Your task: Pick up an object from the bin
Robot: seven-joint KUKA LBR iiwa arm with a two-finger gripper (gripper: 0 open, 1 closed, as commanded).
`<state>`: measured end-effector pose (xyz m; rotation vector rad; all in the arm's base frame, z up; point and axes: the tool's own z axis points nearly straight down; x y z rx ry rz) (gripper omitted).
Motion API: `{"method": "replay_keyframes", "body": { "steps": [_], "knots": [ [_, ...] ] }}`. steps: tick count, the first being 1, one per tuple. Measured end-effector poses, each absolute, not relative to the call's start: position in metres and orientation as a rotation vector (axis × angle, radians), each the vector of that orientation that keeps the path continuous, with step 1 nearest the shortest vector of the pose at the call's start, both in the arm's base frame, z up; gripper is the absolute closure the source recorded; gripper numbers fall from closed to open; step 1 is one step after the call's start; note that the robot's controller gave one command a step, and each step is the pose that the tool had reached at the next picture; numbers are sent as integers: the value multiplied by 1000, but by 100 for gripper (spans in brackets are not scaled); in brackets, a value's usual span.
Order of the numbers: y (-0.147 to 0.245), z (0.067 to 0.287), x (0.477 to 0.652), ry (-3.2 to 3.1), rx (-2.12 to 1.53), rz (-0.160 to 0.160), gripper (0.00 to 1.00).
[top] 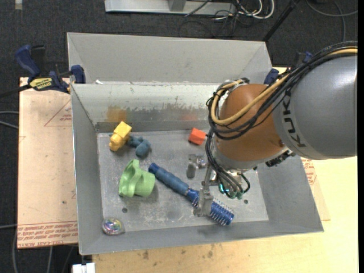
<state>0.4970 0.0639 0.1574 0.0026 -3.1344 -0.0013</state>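
Hangs at the neck of the blue brush (170, 181) — gripper (202, 202) opening impossible to tell. Probably light, stiff, slick — best taken mid-handle.

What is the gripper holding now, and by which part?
It cannot be told. The gripper sits at the blue brush's neck, between handle and bristle head, but the brush lies on the bin floor.
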Motion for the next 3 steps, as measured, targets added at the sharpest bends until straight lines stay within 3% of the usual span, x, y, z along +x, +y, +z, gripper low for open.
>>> {"method": "replay_keyframes", "body": {
  "steps": [1,2,3],
  "knots": [
    [58,68,548,-3135,186,-2,0],
    [58,72,548,-3137,185,-3,100],
    [56,215,538,-3141,249,-1,100]
  ]
}}
